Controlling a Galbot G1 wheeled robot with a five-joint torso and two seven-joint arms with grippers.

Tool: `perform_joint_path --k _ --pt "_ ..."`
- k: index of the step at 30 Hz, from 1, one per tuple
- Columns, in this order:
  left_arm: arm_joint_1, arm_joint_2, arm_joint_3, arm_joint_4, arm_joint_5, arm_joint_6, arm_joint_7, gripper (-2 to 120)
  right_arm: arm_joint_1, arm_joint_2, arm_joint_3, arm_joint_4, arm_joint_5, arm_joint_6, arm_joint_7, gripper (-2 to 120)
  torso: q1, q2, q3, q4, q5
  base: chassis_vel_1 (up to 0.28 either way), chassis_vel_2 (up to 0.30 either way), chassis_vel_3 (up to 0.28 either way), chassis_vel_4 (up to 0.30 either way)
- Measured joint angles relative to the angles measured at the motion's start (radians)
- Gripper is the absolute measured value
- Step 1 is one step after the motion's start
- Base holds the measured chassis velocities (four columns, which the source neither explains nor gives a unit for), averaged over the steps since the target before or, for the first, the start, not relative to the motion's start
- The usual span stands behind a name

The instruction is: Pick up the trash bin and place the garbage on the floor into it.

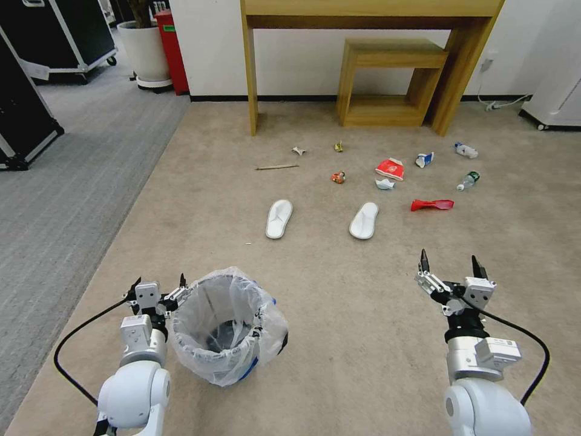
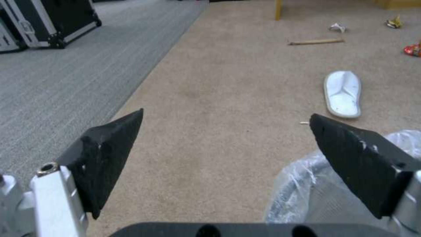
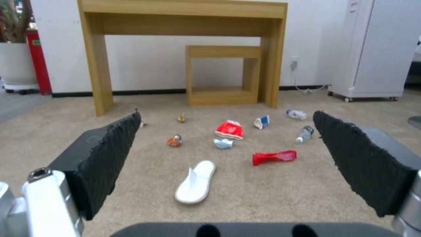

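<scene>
The trash bin stands upright on the beige carpet near the robot, its white bag liner draped over the rim. The left gripper hovers just beside the bin's rim, jaws spread wide — holding nothing. The right gripper hangs well apart, likewise open. Farther off lie two white slippers, a red bottle and a red-white carton — before a wooden table.
</scene>
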Motion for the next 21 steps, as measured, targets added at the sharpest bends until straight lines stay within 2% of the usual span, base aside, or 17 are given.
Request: perform_joint_path --k 7,10,11,14,16,18,20,21 --pt "0.008 0.004 0.015 -0.024 -0.015 0.026 0.001 100 -0.001 -0.007 0.002 0.009 0.004 -0.001 -0.001 100 0.0 0.0 0.0 0.0 -0.0001 0.0 0.0 0.0 0.0" --pt "0.015 0.039 0.039 -0.059 -0.078 0.111 -0.013 100 -0.001 -0.013 0.005 0.011 0.013 -0.005 -0.001 100 0.0 0.0 0.0 0.0 0.0 0.0 0.0 0.0 0.0" --pt "0.015 0.039 0.039 -0.059 -0.078 0.111 -0.013 100 -0.001 -0.013 0.005 0.011 0.013 -0.005 -0.001 100 0.0 0.0 0.0 0.0 0.0 0.0 0.0 0.0 0.0" --pt "0.014 0.113 0.042 -0.077 -0.167 0.217 -0.06 100 0.0 -0.016 0.008 0.011 0.022 -0.01 0.002 100 0.0 0.0 0.0 0.0 -0.0002 0.0 0.0 0.0 0.0" --pt "0.014 0.131 0.042 -0.079 -0.189 0.237 -0.075 100 0.0 -0.017 0.009 0.011 0.023 -0.011 0.002 100 0.0 0.0 0.0 0.0 -0.0002 0.0 0.0 0.0 0.0" --pt "0.027 0.232 0.042 -0.102 -0.314 0.33 -0.146 100 0.0 -0.022 0.014 0.016 0.032 -0.019 0.006 100 0.0 0.0 0.0 0.0 -0.0002 0.0 0.0 0.0 0.0" --pt "0.03 0.256 0.042 -0.109 -0.345 0.352 -0.162 100 0.0 -0.023 0.014 0.017 0.033 -0.02 0.006 100 0.0 0.0 0.0 0.0001 -0.0003 0.0 0.0 0.0 0.0" --pt "0.036 0.313 0.042 -0.122 -0.419 0.396 -0.201 100 0.0 -0.025 0.016 0.017 0.035 -0.022 0.009 100 0.0 0.0 0.0 0.0001 -0.0001 0.0 0.0 0.0 0.0"
